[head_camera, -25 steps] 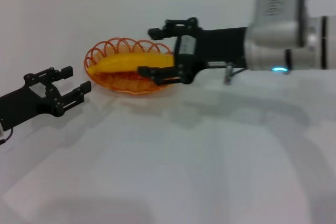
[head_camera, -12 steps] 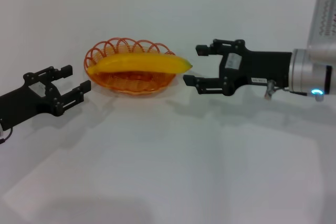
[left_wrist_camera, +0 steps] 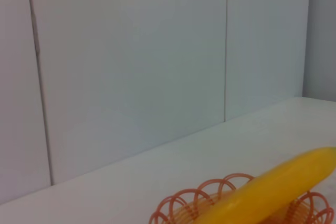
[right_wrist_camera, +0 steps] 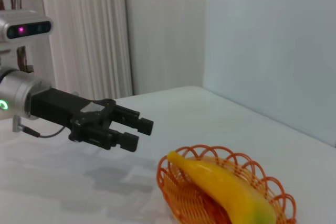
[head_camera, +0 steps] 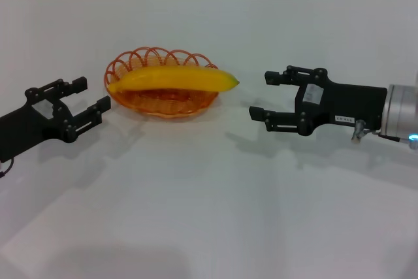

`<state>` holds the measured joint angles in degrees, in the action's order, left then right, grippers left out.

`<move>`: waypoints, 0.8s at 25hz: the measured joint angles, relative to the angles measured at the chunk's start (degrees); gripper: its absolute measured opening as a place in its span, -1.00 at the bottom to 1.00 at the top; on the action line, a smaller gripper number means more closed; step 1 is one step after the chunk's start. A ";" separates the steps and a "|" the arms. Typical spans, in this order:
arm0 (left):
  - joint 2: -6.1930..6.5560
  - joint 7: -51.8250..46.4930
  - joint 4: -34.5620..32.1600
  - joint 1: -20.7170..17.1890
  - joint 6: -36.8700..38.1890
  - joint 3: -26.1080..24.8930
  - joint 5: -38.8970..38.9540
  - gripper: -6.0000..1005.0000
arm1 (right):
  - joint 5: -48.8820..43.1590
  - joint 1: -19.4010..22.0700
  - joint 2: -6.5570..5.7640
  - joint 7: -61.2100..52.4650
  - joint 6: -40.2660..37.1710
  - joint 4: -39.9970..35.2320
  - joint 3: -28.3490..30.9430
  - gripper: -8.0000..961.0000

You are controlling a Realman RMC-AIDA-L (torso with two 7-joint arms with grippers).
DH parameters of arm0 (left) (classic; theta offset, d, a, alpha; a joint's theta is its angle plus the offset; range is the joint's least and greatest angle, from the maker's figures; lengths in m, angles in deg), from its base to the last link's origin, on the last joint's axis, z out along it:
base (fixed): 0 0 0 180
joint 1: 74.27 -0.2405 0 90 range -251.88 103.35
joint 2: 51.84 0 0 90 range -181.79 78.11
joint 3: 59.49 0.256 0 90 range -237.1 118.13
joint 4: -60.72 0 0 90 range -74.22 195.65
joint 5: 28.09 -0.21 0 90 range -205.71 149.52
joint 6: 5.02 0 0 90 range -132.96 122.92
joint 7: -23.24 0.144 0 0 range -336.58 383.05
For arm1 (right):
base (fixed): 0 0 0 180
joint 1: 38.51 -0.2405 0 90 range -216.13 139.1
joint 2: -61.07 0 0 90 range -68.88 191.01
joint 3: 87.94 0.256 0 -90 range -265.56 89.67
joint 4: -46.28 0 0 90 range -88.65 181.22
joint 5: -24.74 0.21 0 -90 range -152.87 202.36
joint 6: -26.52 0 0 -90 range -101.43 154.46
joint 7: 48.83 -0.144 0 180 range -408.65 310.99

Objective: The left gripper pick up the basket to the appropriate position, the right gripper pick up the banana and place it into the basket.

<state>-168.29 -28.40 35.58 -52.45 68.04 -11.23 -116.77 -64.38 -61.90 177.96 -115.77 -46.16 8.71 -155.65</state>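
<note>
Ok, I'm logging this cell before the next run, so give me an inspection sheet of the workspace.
Surface: white table, bare in front.
Job's things: banana lies across the orange basket, its tip past the rim.
Clutter: nothing seen.
Grippers: left gripper open, empty, left of the basket; right gripper open, empty, right of the banana's tip.
Cables: thin wire by the right wrist.
Surroundings: pale panelled wall; curtain.

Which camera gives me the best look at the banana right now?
Head view: the whole banana shows, lying across the basket, between both open grippers. The right wrist view shows it end-on and foreshortened; the left wrist view catches only part of it, cut off at the frame edge.
</note>
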 joint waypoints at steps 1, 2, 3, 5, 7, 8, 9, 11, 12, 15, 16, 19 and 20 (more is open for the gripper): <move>-0.02 0.07 0.00 -0.01 0.00 0.02 0.00 0.23 | 0.02 0.10 0.00 0.27 0.01 0.20 0.15 0.66; -0.04 0.16 0.01 -0.01 0.00 0.06 0.00 0.23 | 0.02 0.20 0.00 0.41 0.05 0.40 0.23 0.66; -0.06 0.26 0.09 0.02 0.00 0.08 0.00 0.23 | 0.02 0.24 0.00 0.46 0.13 0.55 0.23 0.66; -0.10 0.55 0.47 0.16 0.00 0.08 0.01 0.23 | 0.03 0.26 0.00 0.52 0.32 0.77 0.24 0.66; -0.10 0.66 0.89 0.37 0.00 0.08 0.01 0.23 | 0.03 0.27 0.00 0.56 0.35 0.83 0.25 0.66; -0.10 0.67 0.95 0.40 0.00 0.09 0.01 0.23 | 0.03 0.27 0.00 0.57 0.30 0.84 0.26 0.66; -0.10 0.68 0.97 0.40 0.00 0.09 0.01 0.23 | 0.02 0.27 0.00 0.58 0.21 0.85 0.27 0.66; -0.09 0.72 0.97 0.41 0.00 0.03 0.01 0.23 | 0.03 0.27 0.00 0.59 0.08 0.87 0.28 0.66; -0.09 0.74 0.97 0.41 0.00 -0.02 0.01 0.23 | 0.03 0.27 0.00 0.59 0.08 0.87 0.28 0.66; -0.09 0.75 0.97 0.42 -0.01 -0.18 0.01 0.23 | 0.02 0.30 0.00 0.60 0.05 0.90 0.30 0.66; -0.09 0.75 0.97 0.42 -0.02 -0.22 0.01 0.23 | 0.02 0.30 0.00 0.60 0.05 0.90 0.30 0.66; -0.09 0.75 0.97 0.42 -0.03 -0.14 0.00 0.23 | 0.32 0.32 0.00 0.61 0.03 0.92 0.30 0.66; -0.08 0.75 0.97 0.42 -0.03 -0.08 0.00 0.23 | 0.46 0.36 0.00 0.62 0.03 0.92 0.30 0.66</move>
<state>-168.37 -27.64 36.55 -52.03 68.01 -11.31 -116.77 -63.92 -61.53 177.96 -115.15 -46.13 9.63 -155.35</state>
